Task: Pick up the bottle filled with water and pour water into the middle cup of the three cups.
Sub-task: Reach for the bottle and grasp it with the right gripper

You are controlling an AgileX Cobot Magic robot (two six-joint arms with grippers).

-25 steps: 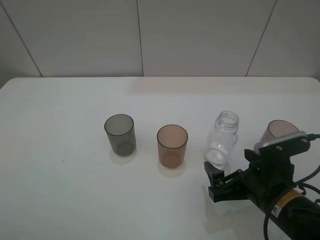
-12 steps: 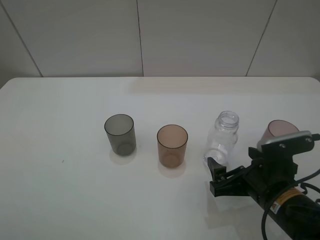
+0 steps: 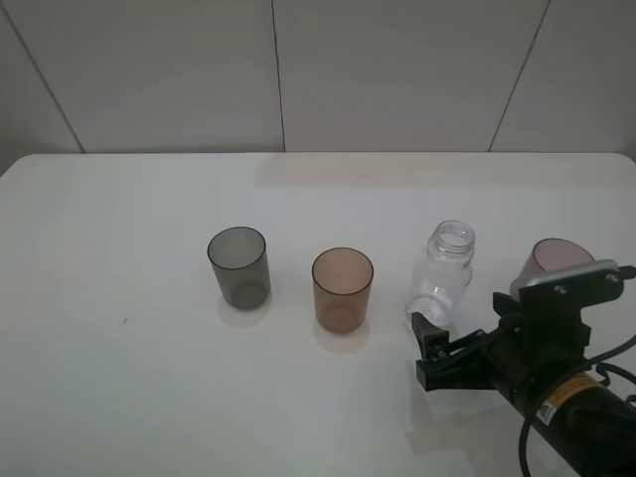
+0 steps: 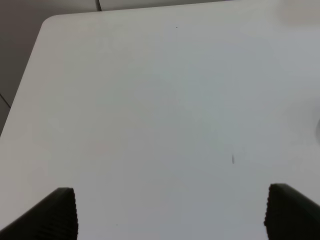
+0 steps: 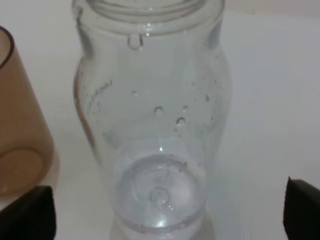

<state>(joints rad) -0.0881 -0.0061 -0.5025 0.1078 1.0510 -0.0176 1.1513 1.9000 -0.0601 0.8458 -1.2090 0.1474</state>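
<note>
The clear bottle (image 3: 442, 273) stands upright and capless on the white table, with a little water at its bottom; it fills the right wrist view (image 5: 155, 125). The amber-brown middle cup (image 3: 343, 290) stands just left of it and shows at the edge of the right wrist view (image 5: 20, 140). The smoky grey cup (image 3: 238, 266) is further left and the mauve-pink cup (image 3: 552, 260) is right of the bottle, partly behind my right arm. My right gripper (image 3: 432, 353) is open at the bottle's base, one finger on each side (image 5: 162, 215), not touching. My left gripper (image 4: 172, 212) is open over bare table.
The white table (image 3: 119, 248) reaches back to a pale panelled wall. The table's far left corner shows in the left wrist view (image 4: 47, 22). The right arm's black body with its cables (image 3: 566, 397) fills the front right corner.
My right gripper has moved a little forward towards the bottle's base, mostly in the first half second. The bottle and cups have not moved.
</note>
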